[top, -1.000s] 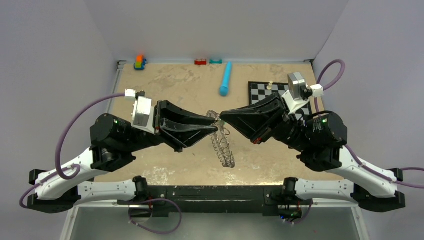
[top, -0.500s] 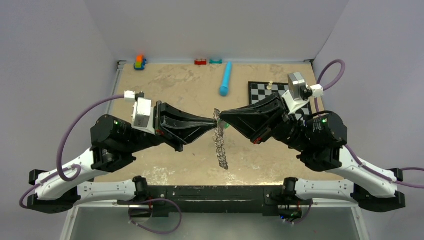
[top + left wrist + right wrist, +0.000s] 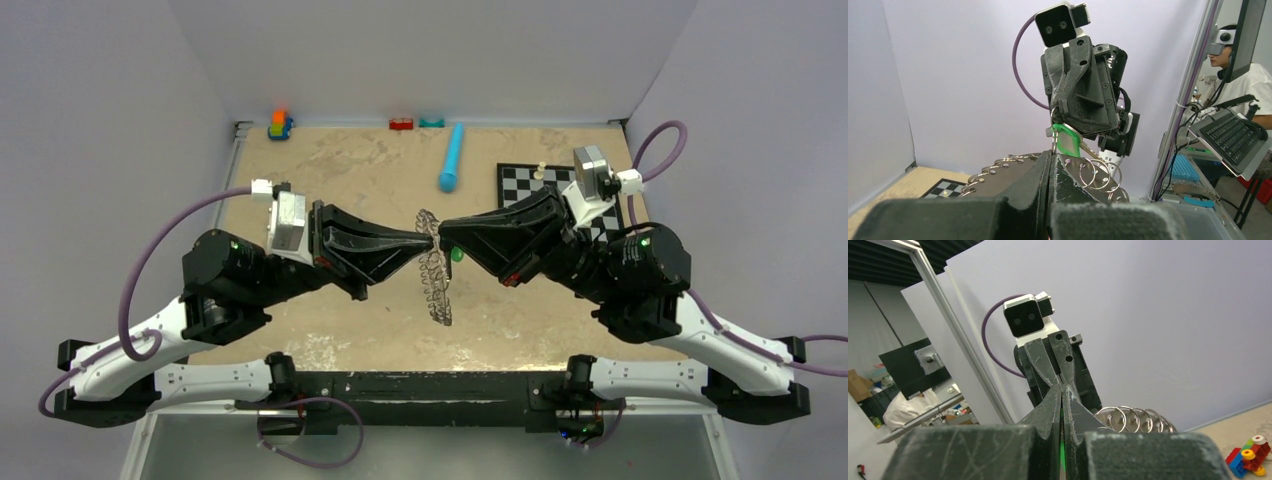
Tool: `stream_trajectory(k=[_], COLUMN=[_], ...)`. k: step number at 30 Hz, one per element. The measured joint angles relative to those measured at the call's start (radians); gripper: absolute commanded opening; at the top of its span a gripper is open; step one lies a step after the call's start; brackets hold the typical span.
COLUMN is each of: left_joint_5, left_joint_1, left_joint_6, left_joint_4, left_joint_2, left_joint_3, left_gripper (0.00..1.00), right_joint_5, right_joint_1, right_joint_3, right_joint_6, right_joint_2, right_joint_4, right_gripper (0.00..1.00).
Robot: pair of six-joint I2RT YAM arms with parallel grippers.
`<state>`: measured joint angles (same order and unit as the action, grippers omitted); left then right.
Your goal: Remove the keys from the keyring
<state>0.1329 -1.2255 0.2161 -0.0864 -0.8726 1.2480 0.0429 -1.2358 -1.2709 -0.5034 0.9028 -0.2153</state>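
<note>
The keyring (image 3: pixel 436 285) hangs in the air over the middle of the table, rimmed with several silver rings (image 3: pixel 432 268). My left gripper (image 3: pixel 430 239) is shut on the ring's thin wire at its top; the left wrist view shows the wire pinched at my left gripper's tips (image 3: pixel 1051 154), with small rings fanned to both sides. My right gripper (image 3: pixel 443 229) meets it tip to tip and is shut on the green-headed key (image 3: pixel 456 255), also in the left wrist view (image 3: pixel 1066 140). Green shows between the shut jaws of my right gripper (image 3: pixel 1062 387), with silver rings (image 3: pixel 1135 419) beside them.
A blue cylinder (image 3: pixel 452 158) lies at the back centre. A black-and-white chessboard (image 3: pixel 530 185) with a small white piece (image 3: pixel 540 170) is at the back right, partly under my right arm. Toy bricks (image 3: pixel 280 124) and two small blocks (image 3: pixel 401 124) line the back edge.
My left gripper's jaws closed onto the ring. The hanging keyring swung left and turned, and the green key head now shows below my right gripper.
</note>
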Motion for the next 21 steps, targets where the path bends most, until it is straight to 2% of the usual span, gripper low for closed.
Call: stream_trajectory(k=[21], left_joint_5=[-0.097], left_joint_1=[-0.001], left_joint_6=[0.000], left_joint_4=[0.089], left_joint_2=[-0.013], left_joint_3=[0.034], left_gripper=[0.00], right_joint_5=[-0.001], right_joint_1=[0.000], right_joint_3=[0.004], right_joint_6=[0.026], right_joint_2=[0.015], right_joint_4=[0.021], right_gripper=[0.00])
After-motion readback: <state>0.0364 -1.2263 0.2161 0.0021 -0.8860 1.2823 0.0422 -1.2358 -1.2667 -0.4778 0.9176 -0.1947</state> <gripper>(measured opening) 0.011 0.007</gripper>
